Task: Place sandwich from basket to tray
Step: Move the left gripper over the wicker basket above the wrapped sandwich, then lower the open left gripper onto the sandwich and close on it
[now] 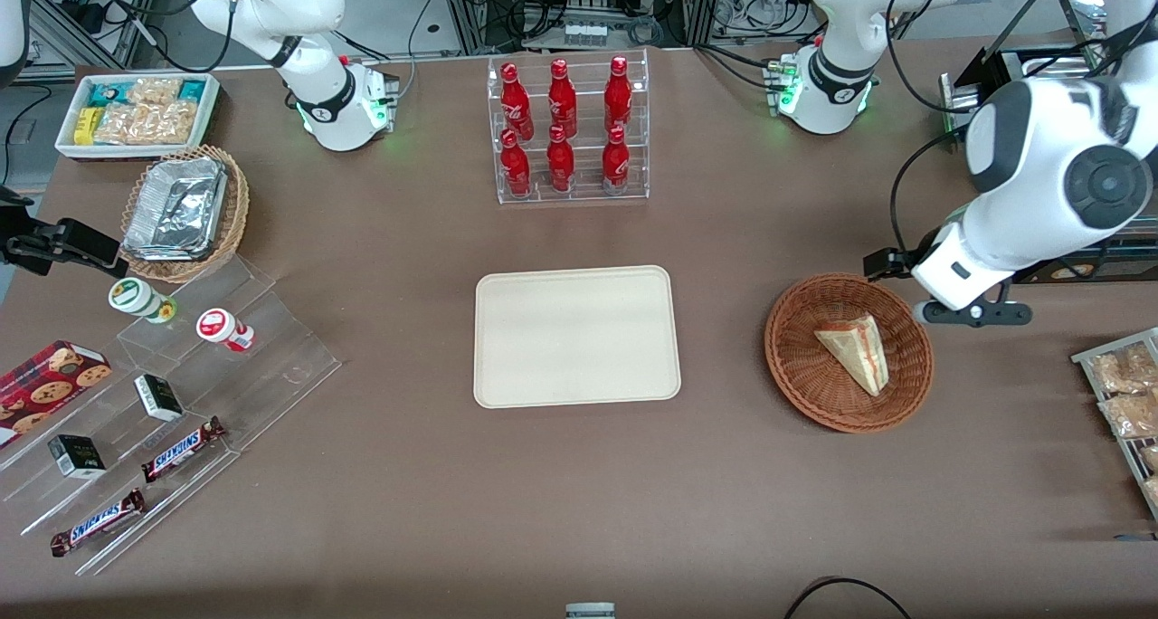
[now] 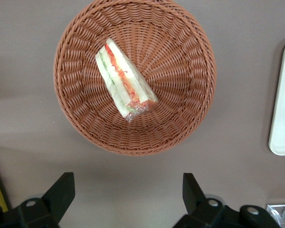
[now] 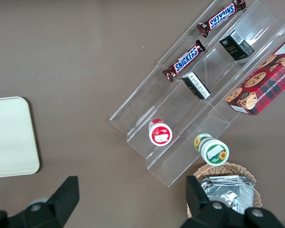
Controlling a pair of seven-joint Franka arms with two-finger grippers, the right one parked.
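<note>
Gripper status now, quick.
Left gripper: open, holding nothing, hovering beside the basket; the sandwich lies in it untouched.

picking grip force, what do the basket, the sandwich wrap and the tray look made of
Basket: woven wicker, reddish-brown and matte, its weave ribs visible. Sandwich: soft white bread, seemingly in clear plastic film, crinkled and glinting at one tip. Tray: probably moulded plastic, smooth cream, matte. The hand hangs open above the table beside the basket.

Wrapped sandwich (image 1: 855,349) flat in wicker basket (image 1: 796,366), w/ cream tray (image 1: 576,337) nearby.
</note>
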